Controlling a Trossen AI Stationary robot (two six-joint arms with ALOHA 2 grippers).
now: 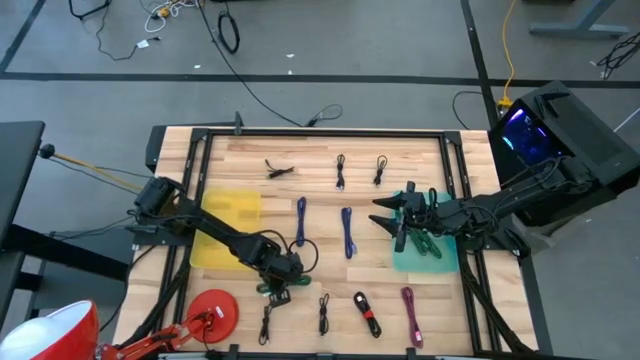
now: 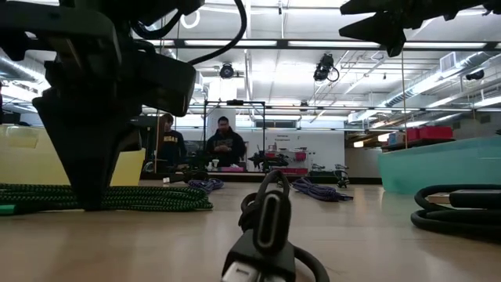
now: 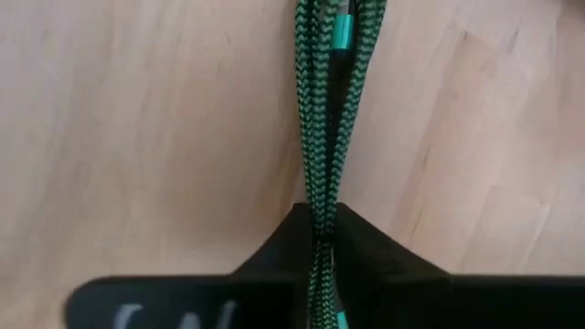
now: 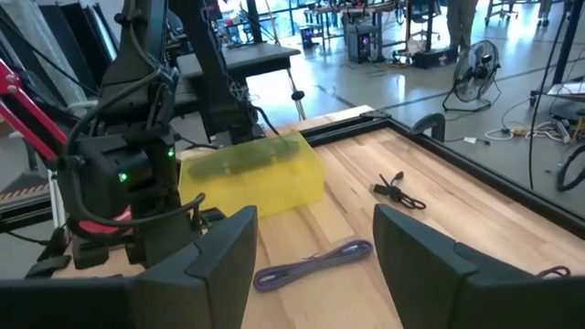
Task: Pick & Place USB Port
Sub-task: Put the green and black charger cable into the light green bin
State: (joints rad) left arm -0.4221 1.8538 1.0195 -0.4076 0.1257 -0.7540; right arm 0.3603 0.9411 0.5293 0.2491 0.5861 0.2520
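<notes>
Grasping is the step in hand: the left hand (image 1: 283, 283) stands clamped on the green braided cable (image 3: 322, 137) lying on the surface (image 1: 300, 165), so next comes a lift toward the yellow bin (image 1: 225, 230), while the right hand (image 1: 392, 222) waits with fingers apart over the teal bin (image 1: 425, 255).

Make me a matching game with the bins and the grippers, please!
Things:
1. yellow bin
2. teal bin
3. left gripper
4. right gripper

Clues:
A. open, over a bin
B. table's left side
C. shut on the green cable
D. table's right side

Pairs: 1-B, 2-D, 3-C, 4-A
</notes>
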